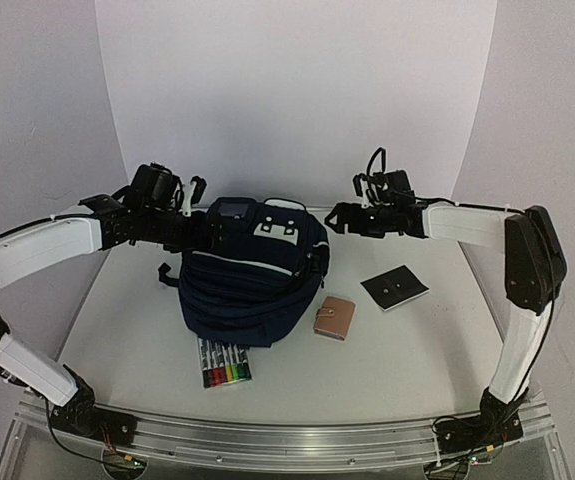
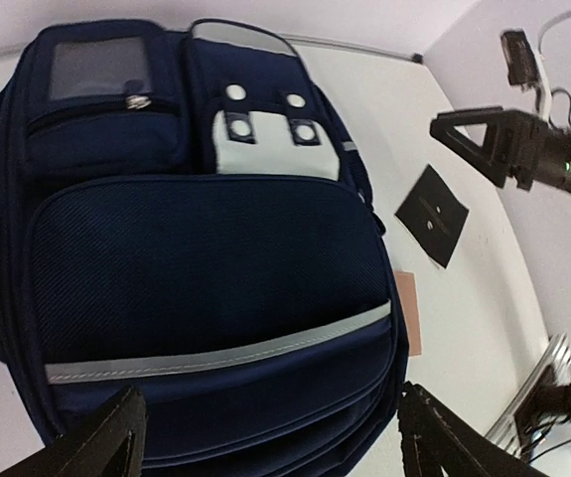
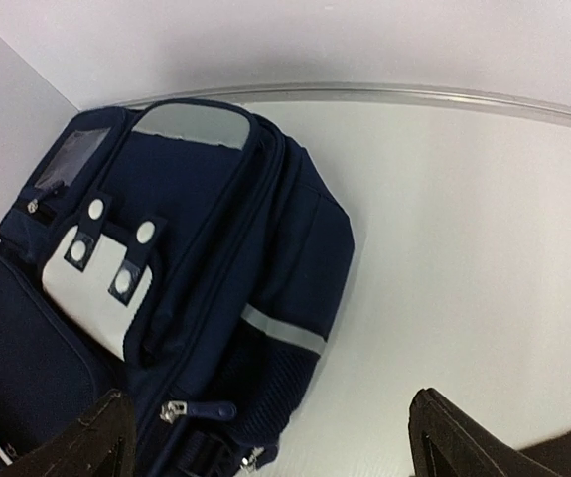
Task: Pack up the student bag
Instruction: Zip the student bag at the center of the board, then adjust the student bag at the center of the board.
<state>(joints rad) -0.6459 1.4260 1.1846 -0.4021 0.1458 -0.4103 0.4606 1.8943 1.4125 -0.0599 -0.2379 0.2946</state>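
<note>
The navy-blue student bag (image 1: 252, 275) lies on its back in the middle of the table, front pocket with the white patch (image 1: 277, 228) facing up, and its zips look shut. My left gripper (image 1: 205, 232) hovers open and empty over the bag's far left corner. In the left wrist view the bag (image 2: 206, 258) fills the frame between my spread fingers (image 2: 101, 447). My right gripper (image 1: 338, 218) is open and empty just off the bag's far right corner. In the right wrist view the bag's side (image 3: 196, 298) and a zip pull (image 3: 194, 410) sit by my left finger (image 3: 86, 442).
A pack of coloured markers (image 1: 224, 362) lies at the bag's near edge. A small tan wallet (image 1: 335, 317) lies right of the bag, and a flat black card (image 1: 394, 288) lies further right. White walls close the back and sides.
</note>
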